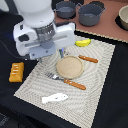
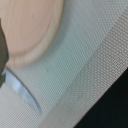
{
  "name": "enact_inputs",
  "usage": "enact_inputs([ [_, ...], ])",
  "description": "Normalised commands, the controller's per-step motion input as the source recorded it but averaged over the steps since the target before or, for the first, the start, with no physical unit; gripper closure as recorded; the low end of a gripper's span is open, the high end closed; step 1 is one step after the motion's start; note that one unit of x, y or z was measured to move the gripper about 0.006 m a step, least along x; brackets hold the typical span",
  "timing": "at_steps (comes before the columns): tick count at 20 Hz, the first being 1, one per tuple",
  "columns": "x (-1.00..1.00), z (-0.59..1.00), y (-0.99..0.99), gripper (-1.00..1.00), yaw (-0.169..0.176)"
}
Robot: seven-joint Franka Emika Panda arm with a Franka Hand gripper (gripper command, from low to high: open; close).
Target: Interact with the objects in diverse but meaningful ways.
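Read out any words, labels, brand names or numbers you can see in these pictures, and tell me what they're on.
There is no readable text in either view. The robot arm's white housing, the placemat, the tan plate, the orange block, the white fish and the grey pots all look plain, though the pictures are too blurred to rule out small print.

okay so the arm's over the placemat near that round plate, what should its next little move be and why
Probably ease straight down a little toward the tan plate. The tool hangs just above the plate's rim, and the wrist view shows the plate's edge on the placemat, with nothing visibly held.
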Motion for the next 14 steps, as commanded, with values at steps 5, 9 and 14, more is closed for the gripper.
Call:
enact_inputs([
  [5,0.55,0.15,0.22,-1.00,0.159],
  [9,0.96,0.22,0.13,-1.00,0.015],
  [14,0.92,0.31,0.21,-1.00,0.030],
])
